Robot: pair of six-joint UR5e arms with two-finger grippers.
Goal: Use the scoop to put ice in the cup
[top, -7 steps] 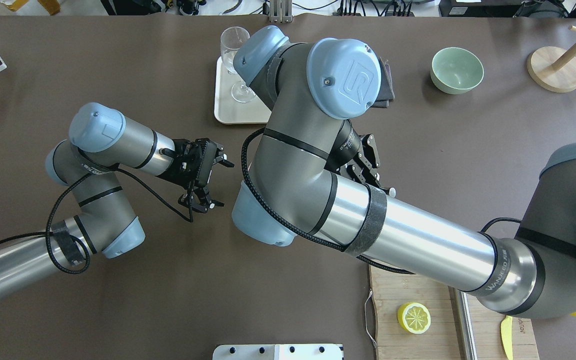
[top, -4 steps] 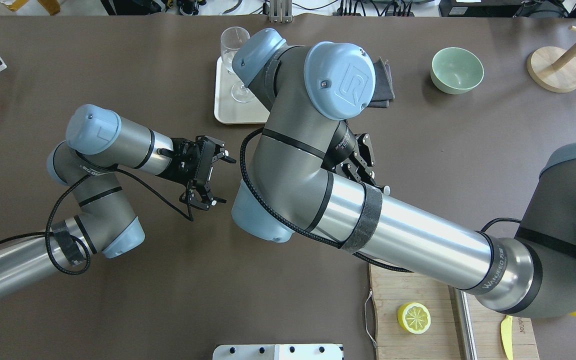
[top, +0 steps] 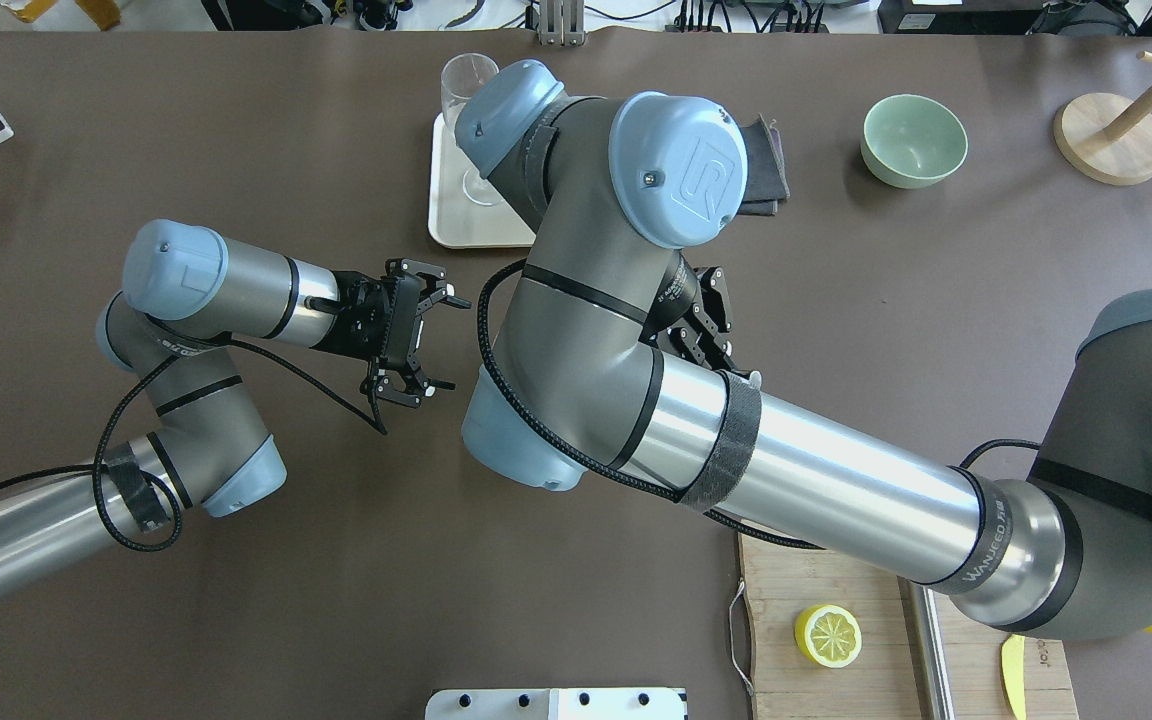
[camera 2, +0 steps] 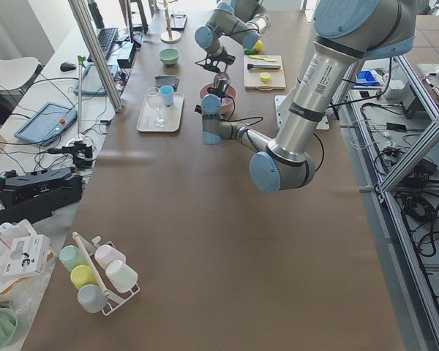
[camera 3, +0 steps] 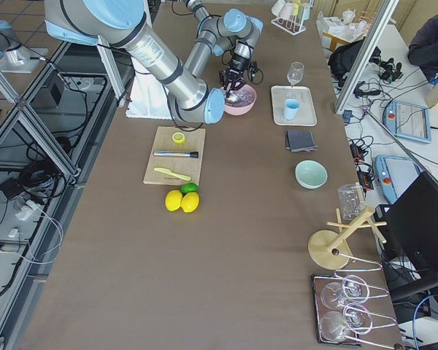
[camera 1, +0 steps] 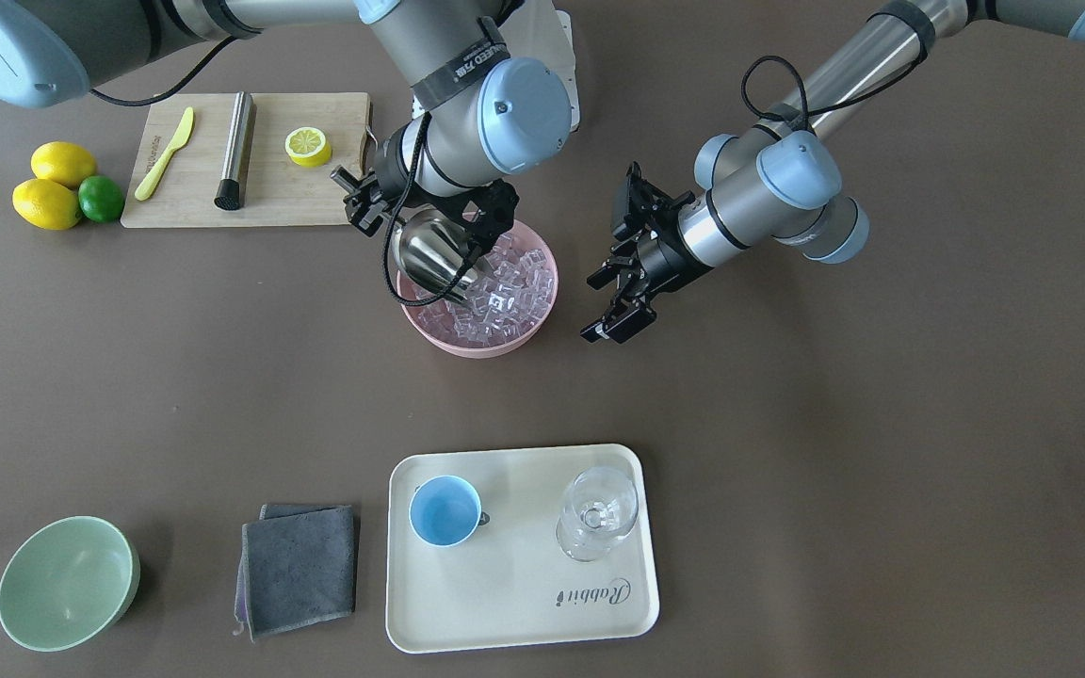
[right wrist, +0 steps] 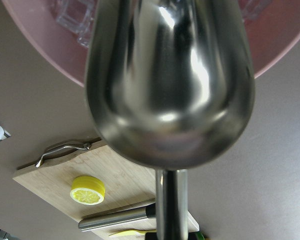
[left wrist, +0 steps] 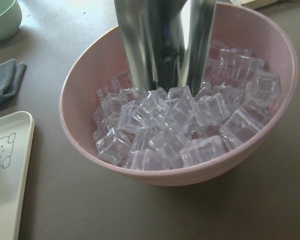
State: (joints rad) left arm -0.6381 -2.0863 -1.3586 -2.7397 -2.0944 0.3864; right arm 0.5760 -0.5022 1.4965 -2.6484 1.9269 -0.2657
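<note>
scooping stage. tray [camera 1: 524, 603], far from robot on tabletop, carries empty cup [camera 1: 445, 510]. pink bowl [camera 1: 505, 347] holds ice [camera 1: 510, 287]. right hand [camera 1: 429, 218] clamped on scoop [camera 1: 429, 256]: drive deeper, roll level before lifting. left hand [camera 1: 599, 309] spread wide, empty. left wrist view shows tip among cubes; overhead hides bowl.

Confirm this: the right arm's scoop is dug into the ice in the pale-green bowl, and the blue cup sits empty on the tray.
Wrong bowl: the front-facing view shows the ice in the pink bowl; the pale-green bowl is empty. The rest holds: scoop in the ice, cup empty on the tray.
</note>
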